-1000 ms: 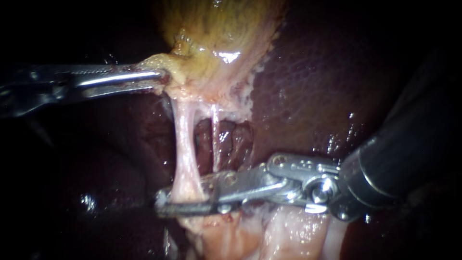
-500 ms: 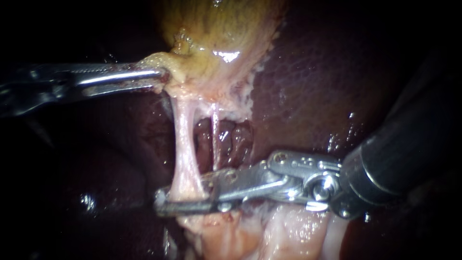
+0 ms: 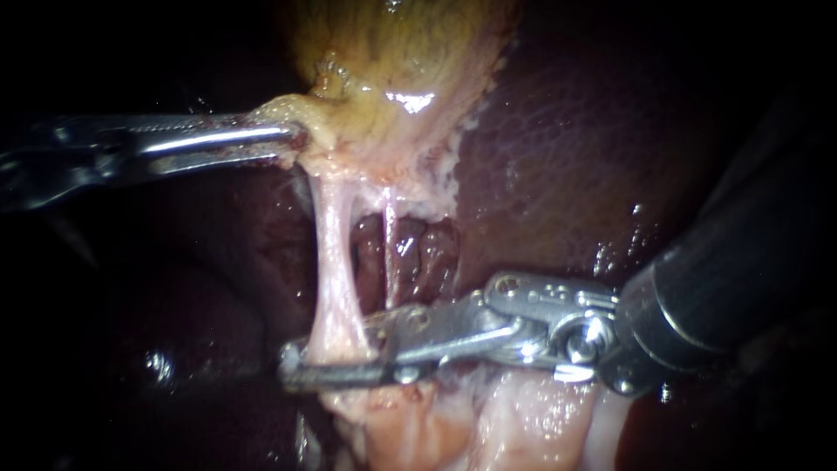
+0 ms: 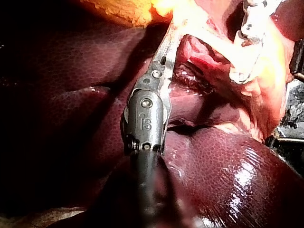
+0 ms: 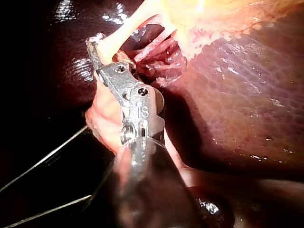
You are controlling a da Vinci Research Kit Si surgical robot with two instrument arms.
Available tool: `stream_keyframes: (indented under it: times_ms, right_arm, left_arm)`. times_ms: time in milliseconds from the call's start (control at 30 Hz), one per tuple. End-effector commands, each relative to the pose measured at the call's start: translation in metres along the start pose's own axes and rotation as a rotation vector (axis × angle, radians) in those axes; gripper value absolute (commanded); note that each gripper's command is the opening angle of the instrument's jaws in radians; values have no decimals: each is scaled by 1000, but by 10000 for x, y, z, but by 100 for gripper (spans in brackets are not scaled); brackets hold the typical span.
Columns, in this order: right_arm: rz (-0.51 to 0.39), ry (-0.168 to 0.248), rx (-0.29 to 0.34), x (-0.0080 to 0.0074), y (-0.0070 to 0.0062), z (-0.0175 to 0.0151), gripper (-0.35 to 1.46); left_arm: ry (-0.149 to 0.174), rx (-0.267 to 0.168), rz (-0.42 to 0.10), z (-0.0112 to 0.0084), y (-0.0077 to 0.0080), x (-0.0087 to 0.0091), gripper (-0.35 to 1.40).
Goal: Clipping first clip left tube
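The left tube [image 3: 330, 270] runs upright from the gallbladder [image 3: 392, 70], which my left instrument [image 3: 292, 139] pinches, down into my right instrument [image 3: 336, 358], whose jaws lie crosswise and seem clamped on its lower end.

Gallbladder [image 3: 401, 70] at top centre, with the liver [image 3: 567, 157] behind it and to its right. 2 tubes hang from it at centre, the left tube [image 3: 331, 279] beside the right tube [image 3: 390, 253]. The left instrument [image 3: 292, 139] comes from the left edge, jaws clamping the gallbladder's lower left rim. The right instrument [image 3: 336, 362] comes from the lower right, jaws pressing both sides of the left tube's lower end.
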Motion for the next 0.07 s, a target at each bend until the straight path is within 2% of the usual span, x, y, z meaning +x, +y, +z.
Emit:
stream_keyframes:
  times_ms: [33,67]
  right_arm:
    - [0,0,-1,0,0,0,-35]
    - [0,0,-1,0,0,0,-35]
  left_arm:
    - [0,0,0,0,0,0,-35]
    - [0,0,0,0,0,0,-35]
